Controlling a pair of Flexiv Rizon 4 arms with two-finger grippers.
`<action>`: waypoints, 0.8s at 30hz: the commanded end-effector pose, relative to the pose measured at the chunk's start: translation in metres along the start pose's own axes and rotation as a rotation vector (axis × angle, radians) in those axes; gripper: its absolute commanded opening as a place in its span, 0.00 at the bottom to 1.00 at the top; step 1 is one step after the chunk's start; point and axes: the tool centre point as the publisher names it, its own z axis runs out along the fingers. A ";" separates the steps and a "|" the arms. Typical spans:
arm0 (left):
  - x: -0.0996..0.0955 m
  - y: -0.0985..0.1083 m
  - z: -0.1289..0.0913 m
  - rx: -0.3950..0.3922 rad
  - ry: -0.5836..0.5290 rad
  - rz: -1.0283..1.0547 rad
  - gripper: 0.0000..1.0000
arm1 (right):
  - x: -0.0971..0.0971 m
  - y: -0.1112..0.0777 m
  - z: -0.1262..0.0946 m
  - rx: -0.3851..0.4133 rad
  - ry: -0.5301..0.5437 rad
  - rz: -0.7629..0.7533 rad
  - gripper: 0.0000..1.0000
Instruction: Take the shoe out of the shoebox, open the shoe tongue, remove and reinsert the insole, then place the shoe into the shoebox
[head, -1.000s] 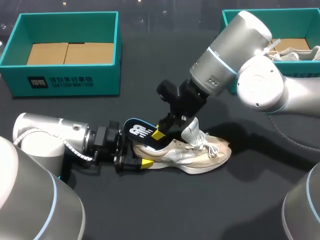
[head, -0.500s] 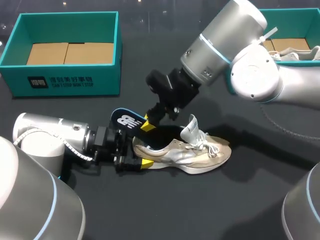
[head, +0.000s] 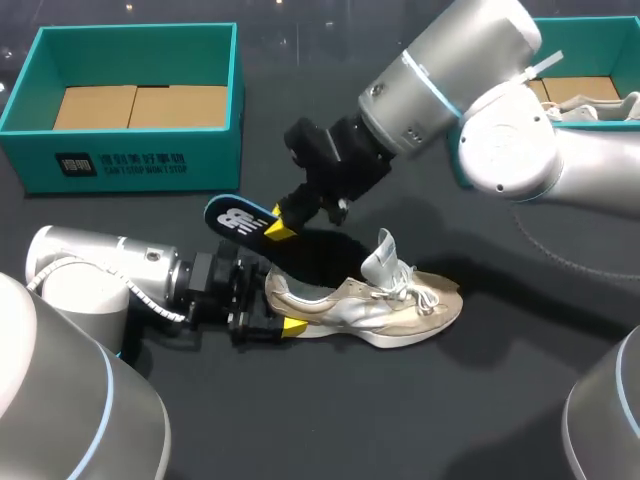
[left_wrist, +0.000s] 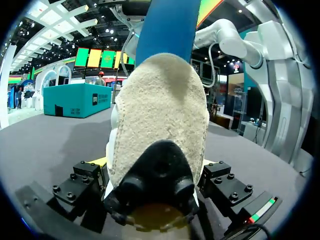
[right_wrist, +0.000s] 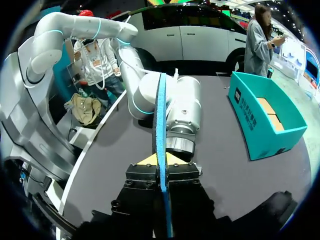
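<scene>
- The shoe (head: 370, 300) stood on its sole on the table (head: 300, 420), toe towards my right arm's side, with its tongue (head: 383, 258) standing upright.
- The left gripper (head: 272, 306) lay low at the shoe's heel. One finger was on each side of the heel and both pressed against it, so it had hold of the shoe there.
- In the left wrist view the heel (left_wrist: 157, 125) filled the space between the left gripper's (left_wrist: 155, 190) fingers, which stood wide apart around it.
- The right gripper (head: 276, 229) was closed tight on the insole (head: 238, 217), pinching it near one end.
- The insole was partly out of the shoe, its front end still in the opening. It slanted up from the shoe's opening to above the left gripper.
- In the right wrist view the insole (right_wrist: 161, 115) showed edge-on, a thin blue strip running straight out from between the right gripper's (right_wrist: 161, 160) two yellow tips.
- A teal box (head: 130, 165) sat at the table's far left, well apart from the shoe.
- A second teal box (head: 470, 40) sat at the far right, behind my right arm.
</scene>
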 end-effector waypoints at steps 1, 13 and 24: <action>-0.001 0.003 0.001 -0.001 -0.001 0.000 0.00 | 0.020 0.015 -0.046 -0.141 -0.068 -0.047 0.00; -0.001 0.003 0.001 -0.001 -0.001 0.000 0.00 | 0.022 0.022 -0.057 -0.192 -0.070 -0.042 0.00; -0.001 0.003 0.001 -0.001 -0.001 0.000 0.00 | 0.035 0.052 -0.124 -0.457 -0.168 0.013 0.00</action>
